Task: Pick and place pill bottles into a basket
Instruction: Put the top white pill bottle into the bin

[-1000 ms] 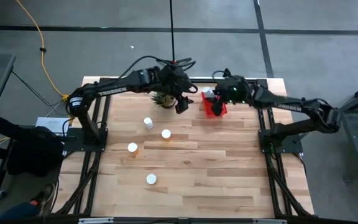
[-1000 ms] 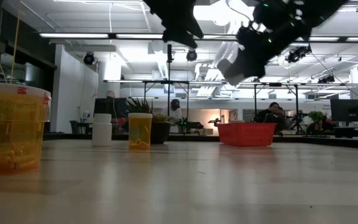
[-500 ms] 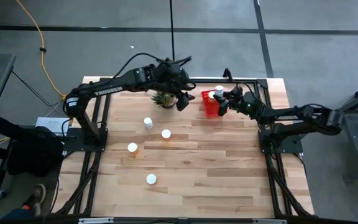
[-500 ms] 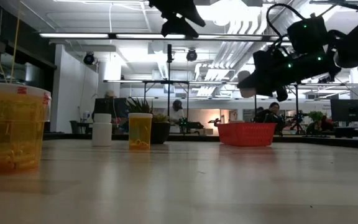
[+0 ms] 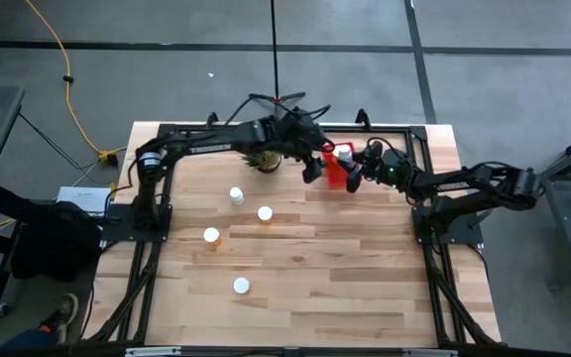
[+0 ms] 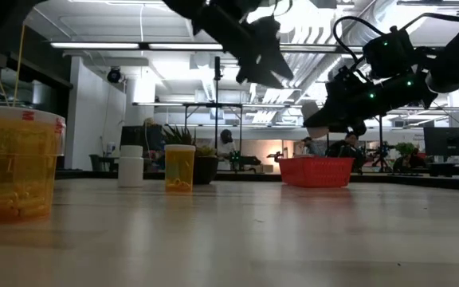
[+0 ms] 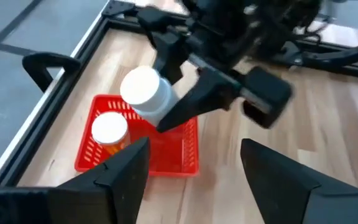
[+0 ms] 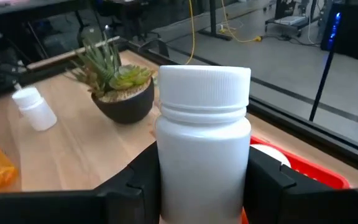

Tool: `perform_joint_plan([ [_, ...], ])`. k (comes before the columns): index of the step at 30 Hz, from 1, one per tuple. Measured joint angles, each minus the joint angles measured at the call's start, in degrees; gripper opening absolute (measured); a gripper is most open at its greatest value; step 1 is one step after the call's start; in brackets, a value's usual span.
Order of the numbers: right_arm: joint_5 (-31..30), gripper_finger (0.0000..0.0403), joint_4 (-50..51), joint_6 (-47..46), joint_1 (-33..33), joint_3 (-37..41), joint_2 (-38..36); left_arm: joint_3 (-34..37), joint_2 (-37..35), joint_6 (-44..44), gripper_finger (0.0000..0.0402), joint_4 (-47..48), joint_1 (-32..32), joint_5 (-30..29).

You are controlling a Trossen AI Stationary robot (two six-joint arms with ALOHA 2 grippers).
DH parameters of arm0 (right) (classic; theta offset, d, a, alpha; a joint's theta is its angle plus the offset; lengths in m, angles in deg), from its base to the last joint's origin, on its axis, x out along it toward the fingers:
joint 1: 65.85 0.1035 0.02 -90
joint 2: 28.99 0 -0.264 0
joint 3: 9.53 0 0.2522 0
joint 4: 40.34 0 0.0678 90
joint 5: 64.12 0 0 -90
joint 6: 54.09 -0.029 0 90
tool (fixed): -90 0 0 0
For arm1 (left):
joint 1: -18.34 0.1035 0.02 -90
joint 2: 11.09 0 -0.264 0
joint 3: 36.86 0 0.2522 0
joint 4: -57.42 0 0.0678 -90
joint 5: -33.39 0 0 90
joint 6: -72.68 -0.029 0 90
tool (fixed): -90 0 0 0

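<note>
Gripping white bottle [image 8: 204, 143]: right gripper [image 7: 166, 102] | above basket [image 7: 166, 152] | left gripper [image 7: 194, 168] spread, empty

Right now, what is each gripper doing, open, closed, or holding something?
Left gripper: open, empty, near the basket.
Right gripper: shut on a white bottle, above the basket.

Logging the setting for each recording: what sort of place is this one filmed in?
Probably a robotics lab or open workshop: a wooden table on a black frame, a bare concrete floor with a yellow cable, and ceiling strip lights over further benches.
</note>
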Motion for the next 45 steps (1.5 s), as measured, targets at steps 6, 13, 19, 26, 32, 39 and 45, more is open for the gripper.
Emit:
perform_joint_plan([
  [6,2.70,0.0152,0.19,3.27,0.00,0.00,0.42,0.07,2.18,-0.29,0.0322,-4.29,1.22,0.25],
  [13,3.46,0.0152,0.73,5.28,-0.02,0.00,0.42,0.05,5.84,-3.26,0.0340,-10.03,1.35,2.24],
  [19,4.03,0.0152,0.60,4.60,-0.02,0.00,0.42,0.04,6.54,-0.83,0.0336,-13.97,1.89,0.06],
  [26,4.90,0.0152,0.41,4.43,-0.02,-0.11,0.42,0.00,7.61,0.14,0.0337,-15.47,2.47,-1.16],
  [32,6.99,0.0152,-0.08,4.41,0.00,-0.15,0.42,0.01,7.68,1.32,0.0337,-15.60,2.40,-0.42],
  [39,7.16,0.0152,-0.38,5.02,0.01,-0.15,0.40,0.09,9.13,3.28,0.0337,-15.26,2.49,5.24],
  [45,7.24,0.0151,-0.38,4.94,0.01,-0.15,0.40,0.07,10.02,4.55,0.0337,-18.45,2.47,3.47],
])
